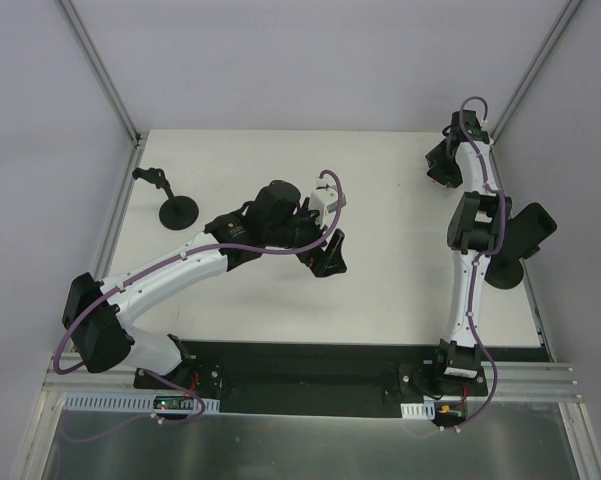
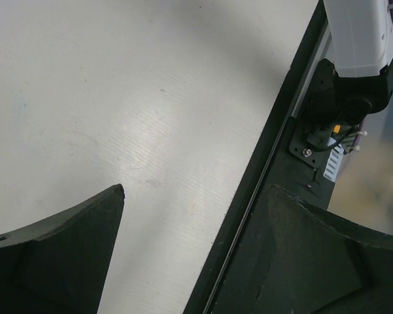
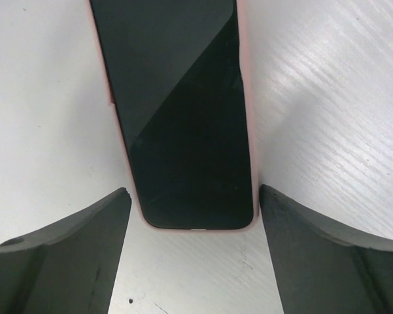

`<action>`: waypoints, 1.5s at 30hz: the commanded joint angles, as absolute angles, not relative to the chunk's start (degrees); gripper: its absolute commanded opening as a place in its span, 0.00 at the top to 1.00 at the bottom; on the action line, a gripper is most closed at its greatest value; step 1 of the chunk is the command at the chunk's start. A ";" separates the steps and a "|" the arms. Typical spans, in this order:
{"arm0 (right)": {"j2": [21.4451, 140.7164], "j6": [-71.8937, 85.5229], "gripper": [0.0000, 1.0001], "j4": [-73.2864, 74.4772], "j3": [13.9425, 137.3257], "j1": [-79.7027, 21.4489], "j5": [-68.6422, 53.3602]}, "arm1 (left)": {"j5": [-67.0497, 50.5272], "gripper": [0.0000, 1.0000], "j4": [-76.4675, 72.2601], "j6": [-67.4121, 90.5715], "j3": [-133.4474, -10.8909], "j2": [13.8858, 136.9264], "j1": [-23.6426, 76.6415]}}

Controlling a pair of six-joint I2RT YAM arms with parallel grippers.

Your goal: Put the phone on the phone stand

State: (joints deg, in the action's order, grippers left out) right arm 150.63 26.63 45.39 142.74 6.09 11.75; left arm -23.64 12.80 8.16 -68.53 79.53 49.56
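Observation:
The phone (image 3: 176,111), with a dark screen and a pink case, lies flat on the white table. My right gripper (image 3: 193,191) is open, with one finger on each side of the phone's near end and not touching it. In the top view the right gripper (image 1: 441,165) is at the far right back and hides the phone. A black stand with a round base (image 1: 176,211) stands at the left back. A second black stand with a broad plate (image 1: 526,232) is at the right edge. My left gripper (image 1: 327,257) is open and empty over the table's middle (image 2: 197,188).
The black front strip of the table (image 2: 261,216) and the right arm's base (image 2: 343,98) show in the left wrist view. Grey walls with metal posts (image 1: 105,75) enclose the table on three sides.

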 commanded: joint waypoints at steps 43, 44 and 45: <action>128.85 24.87 0.47 34.29 106.61 0.88 1.83 | -27.16 0.11 9.93 10.81 -68.99 76.03 50.36; 128.67 25.74 0.33 32.28 106.52 1.14 3.06 | -27.07 0.11 10.02 10.81 -68.99 76.11 50.36; 128.50 26.53 0.27 31.12 106.44 1.40 3.51 | -27.07 0.11 10.02 10.81 -68.99 76.20 50.36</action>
State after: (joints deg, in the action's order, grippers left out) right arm 131.17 24.77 35.53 107.85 0.64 1.83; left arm -25.58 12.23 9.96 -68.53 77.84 49.58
